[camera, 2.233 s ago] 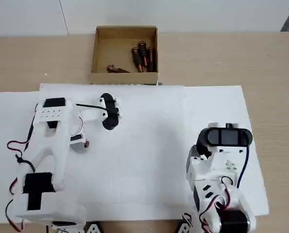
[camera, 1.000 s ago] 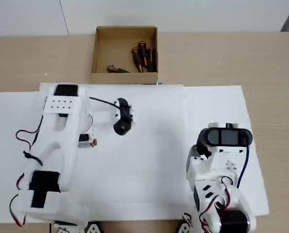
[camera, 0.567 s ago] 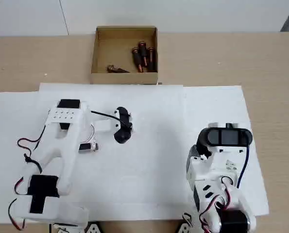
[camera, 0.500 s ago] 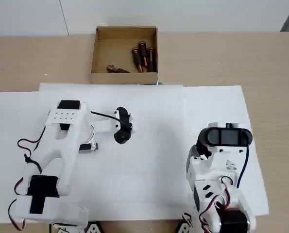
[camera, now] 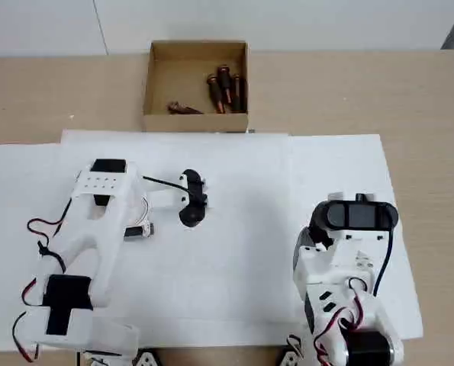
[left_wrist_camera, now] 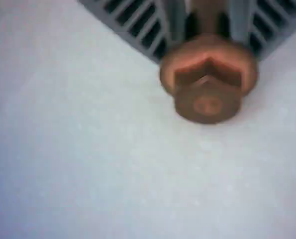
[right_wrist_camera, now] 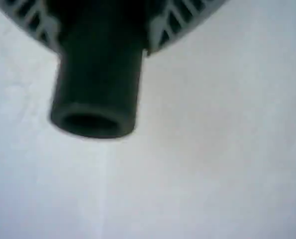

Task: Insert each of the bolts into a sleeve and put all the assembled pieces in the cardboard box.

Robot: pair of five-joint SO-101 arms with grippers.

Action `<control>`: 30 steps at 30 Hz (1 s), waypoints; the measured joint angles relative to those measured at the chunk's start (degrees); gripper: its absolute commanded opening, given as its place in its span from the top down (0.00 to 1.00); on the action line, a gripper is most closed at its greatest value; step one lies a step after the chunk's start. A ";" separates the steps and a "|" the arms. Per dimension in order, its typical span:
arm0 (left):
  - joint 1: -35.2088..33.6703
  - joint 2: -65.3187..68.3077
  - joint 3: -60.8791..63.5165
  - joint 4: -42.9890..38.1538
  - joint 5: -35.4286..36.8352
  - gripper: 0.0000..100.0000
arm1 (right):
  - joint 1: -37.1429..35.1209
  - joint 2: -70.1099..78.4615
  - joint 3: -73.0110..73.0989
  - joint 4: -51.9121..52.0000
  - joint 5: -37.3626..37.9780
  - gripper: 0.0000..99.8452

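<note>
A copper bolt (left_wrist_camera: 208, 79) is gripped between the left jaws, which are closed narrowly on its shank so that the hexagonal head projects past their ribbed tips, close over a white sheet (left_wrist_camera: 88, 164). A black sleeve (right_wrist_camera: 95, 84) is clamped likewise in the right jaws, its open end left free over the same sheet. In the high view the left arm (camera: 97, 213) is seen bent over the sheet's left half and the right arm (camera: 349, 259) folded near its right front corner, the two well apart. The sheet's far edge is laid just beside the near wall of the cardboard box (camera: 154, 84), which is set on the tabletop (camera: 364, 91). Assembled pieces (camera: 225, 88) are gathered toward the box's right side, and one more lies along its near wall.
</note>
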 measured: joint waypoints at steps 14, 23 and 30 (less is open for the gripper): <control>2.11 -5.27 -26.55 18.64 12.57 1.00 | -0.09 0.00 -7.91 0.00 0.00 1.00; 8.79 -31.82 -26.73 19.25 23.74 1.00 | -0.09 -0.18 -9.67 0.00 0.00 1.00; 8.09 -45.45 -23.21 19.69 29.54 1.00 | -0.97 -0.26 -13.45 3.43 0.00 1.00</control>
